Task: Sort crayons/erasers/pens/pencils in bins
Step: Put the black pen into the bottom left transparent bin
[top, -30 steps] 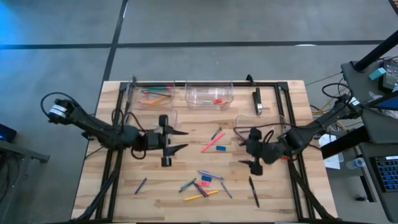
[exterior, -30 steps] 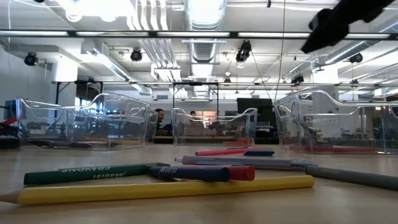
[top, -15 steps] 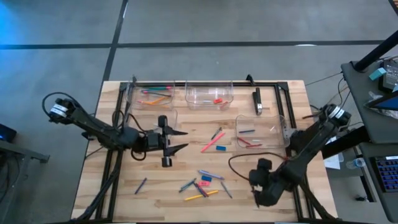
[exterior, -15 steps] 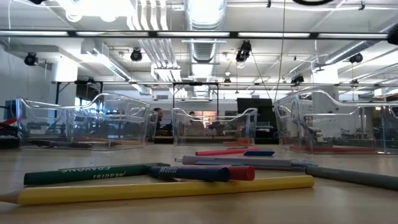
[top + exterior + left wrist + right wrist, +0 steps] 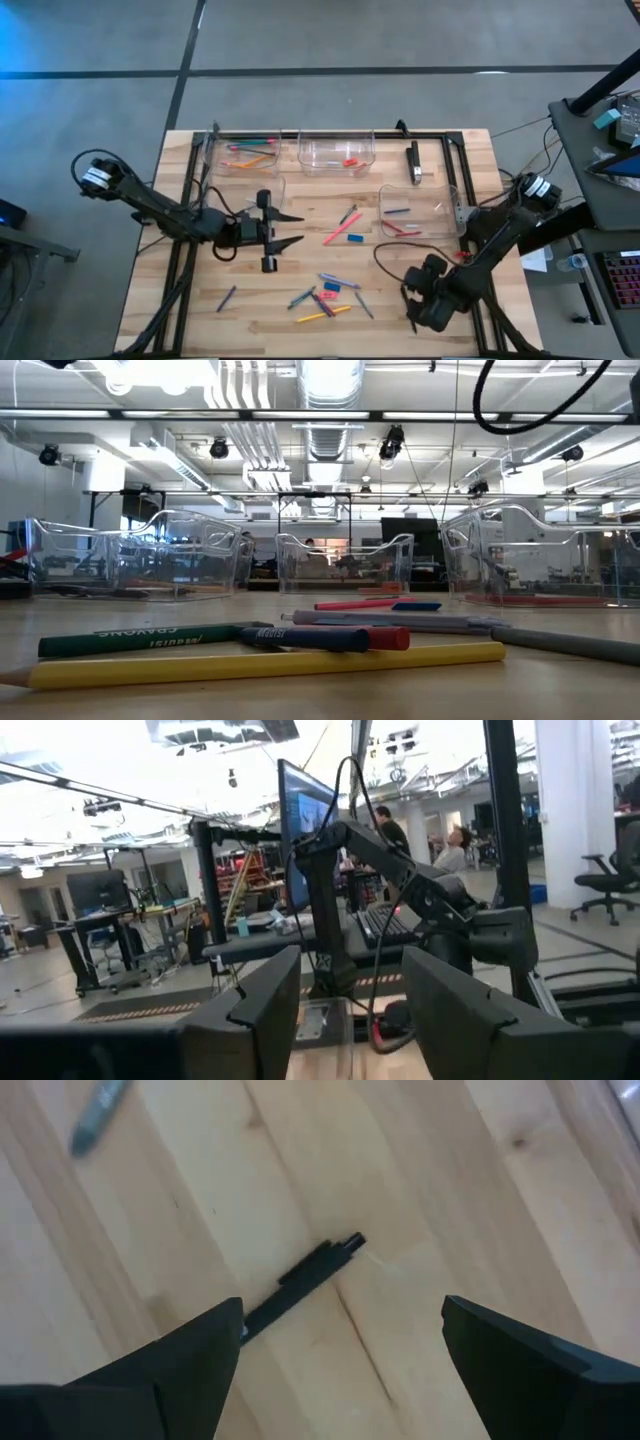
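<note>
The right gripper [image 5: 413, 316] hangs over the wooden table [image 5: 190, 310] at about five o'clock, its fingers [image 5: 520, 1365] spread wide and holding nothing, with a black pen [image 5: 300, 1280] lying flat on the boards between them, apart from both. A grey pen tip [image 5: 97, 1105] lies farther off on the wood. The left gripper [image 5: 283, 229] waits at about nine o'clock, pointing toward the middle, its jaws partly open and empty. At six o'clock from the table's centre lies a loose heap: a yellow pencil [image 5: 270, 663], a green crayon [image 5: 150, 639], a blue crayon [image 5: 305, 638] and a grey pen [image 5: 400, 621] crossing one another. Nearer the middle lie a pink pencil [image 5: 336, 235] and a small blue eraser [image 5: 355, 238], just beside each other. Along the twelve o'clock edge stand clear bins: one [image 5: 222, 166] holding pencils, one [image 5: 305, 158] holding a red eraser [image 5: 349, 161]. A third bin [image 5: 445, 200] at three o'clock holds several sticks. A black metal frame [image 5: 455, 160] rings the far edge, and a dark cable [image 5: 530, 422] loops across the low view overhead.
</note>
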Robot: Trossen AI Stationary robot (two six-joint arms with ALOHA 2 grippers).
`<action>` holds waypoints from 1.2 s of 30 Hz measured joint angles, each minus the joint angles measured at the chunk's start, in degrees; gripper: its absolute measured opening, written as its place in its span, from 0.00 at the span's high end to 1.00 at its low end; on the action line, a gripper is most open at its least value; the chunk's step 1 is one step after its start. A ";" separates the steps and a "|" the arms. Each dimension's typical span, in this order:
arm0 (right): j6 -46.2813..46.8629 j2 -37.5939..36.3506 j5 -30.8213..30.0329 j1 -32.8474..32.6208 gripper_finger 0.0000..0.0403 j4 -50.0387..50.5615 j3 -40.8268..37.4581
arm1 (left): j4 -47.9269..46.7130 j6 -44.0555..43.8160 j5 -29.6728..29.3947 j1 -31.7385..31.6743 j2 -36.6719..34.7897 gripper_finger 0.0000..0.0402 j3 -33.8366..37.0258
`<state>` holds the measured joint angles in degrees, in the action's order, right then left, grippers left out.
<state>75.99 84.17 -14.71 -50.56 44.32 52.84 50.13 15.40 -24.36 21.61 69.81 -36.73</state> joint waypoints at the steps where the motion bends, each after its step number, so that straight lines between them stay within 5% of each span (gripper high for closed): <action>1: -0.45 0.80 -0.05 -0.51 0.19 -0.31 0.01 | -0.10 0.02 0.02 0.00 0.34 0.60 0.18; 11: 2.80 9.27 2.35 -2.45 0.19 -10.09 0.33 | -0.12 -0.09 0.02 0.18 1.24 0.60 0.39; 20: 6.20 11.72 5.58 -4.20 0.20 -7.50 0.48 | -0.12 -0.22 0.04 0.48 1.24 0.60 0.39; 36: 7.79 10.04 7.44 -5.71 0.67 -7.05 0.28 | -0.13 -1.62 0.07 0.55 1.24 0.60 0.39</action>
<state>83.77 94.21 -7.26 -56.27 37.27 53.12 50.00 13.78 -24.29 22.15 71.05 -36.34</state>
